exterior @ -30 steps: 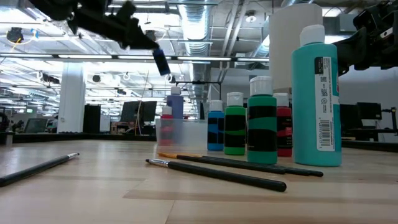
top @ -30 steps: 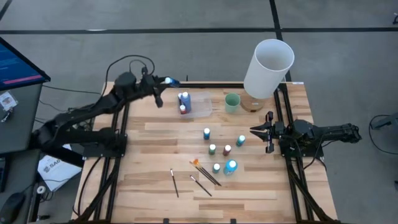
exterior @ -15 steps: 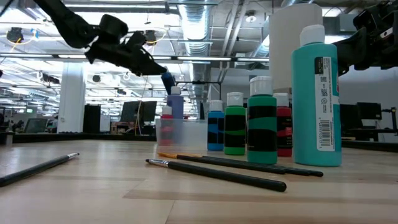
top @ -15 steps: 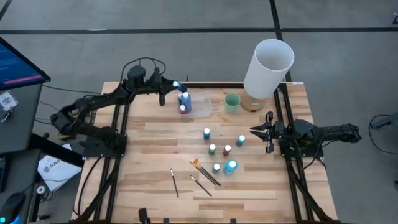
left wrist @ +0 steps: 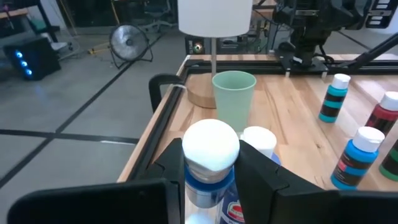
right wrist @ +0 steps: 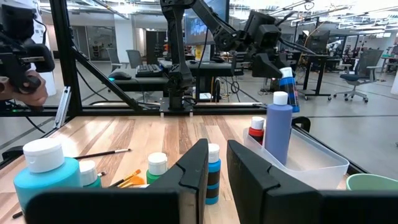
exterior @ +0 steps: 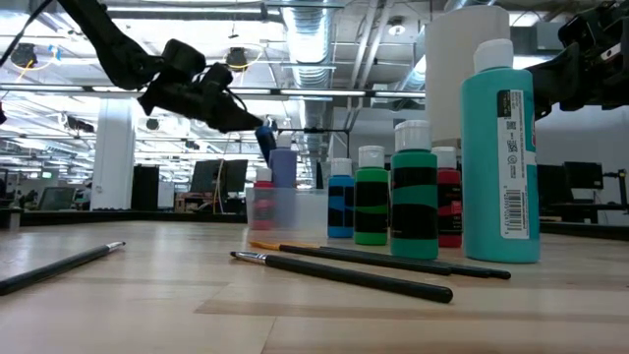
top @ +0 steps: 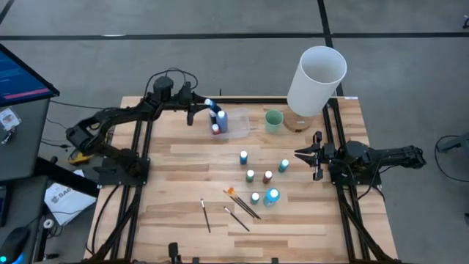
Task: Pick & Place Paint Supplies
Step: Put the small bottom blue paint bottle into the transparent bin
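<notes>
Left wrist view: blue bottle between left hand fingers

Teal bottle, white cap; pale green cup; orange brush.

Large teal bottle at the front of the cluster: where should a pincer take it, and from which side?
Probably the body of the large teal bottle, just under its pale cap, coming from above. It stands upright, the smaller green bottle crowds one side, and the brushes lie close by, so a low sideways approach looks cramped.
</notes>
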Available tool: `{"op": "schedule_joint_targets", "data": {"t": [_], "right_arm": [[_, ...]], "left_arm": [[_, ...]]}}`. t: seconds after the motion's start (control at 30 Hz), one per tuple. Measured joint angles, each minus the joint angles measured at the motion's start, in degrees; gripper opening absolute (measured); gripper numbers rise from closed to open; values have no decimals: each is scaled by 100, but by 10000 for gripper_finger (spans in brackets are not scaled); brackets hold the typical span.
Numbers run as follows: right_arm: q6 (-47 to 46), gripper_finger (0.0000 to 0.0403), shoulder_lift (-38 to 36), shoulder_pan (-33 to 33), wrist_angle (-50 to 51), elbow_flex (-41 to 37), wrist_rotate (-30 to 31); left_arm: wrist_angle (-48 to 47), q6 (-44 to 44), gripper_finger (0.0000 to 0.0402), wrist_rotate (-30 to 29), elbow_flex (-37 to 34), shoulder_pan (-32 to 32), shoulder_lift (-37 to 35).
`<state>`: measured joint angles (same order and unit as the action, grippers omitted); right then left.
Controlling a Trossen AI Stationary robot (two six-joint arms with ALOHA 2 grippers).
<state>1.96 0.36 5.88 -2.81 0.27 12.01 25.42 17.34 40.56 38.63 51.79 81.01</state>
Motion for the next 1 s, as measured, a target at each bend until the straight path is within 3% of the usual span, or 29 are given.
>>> {"op": "schedule_joint_targets", "data": {"t": [1.0], "right_arm": [[2, 54, 0, -1, 0, -2, 0]], "left_arm": [[48, -273, 73, 243, 476, -50, 1087]]}}
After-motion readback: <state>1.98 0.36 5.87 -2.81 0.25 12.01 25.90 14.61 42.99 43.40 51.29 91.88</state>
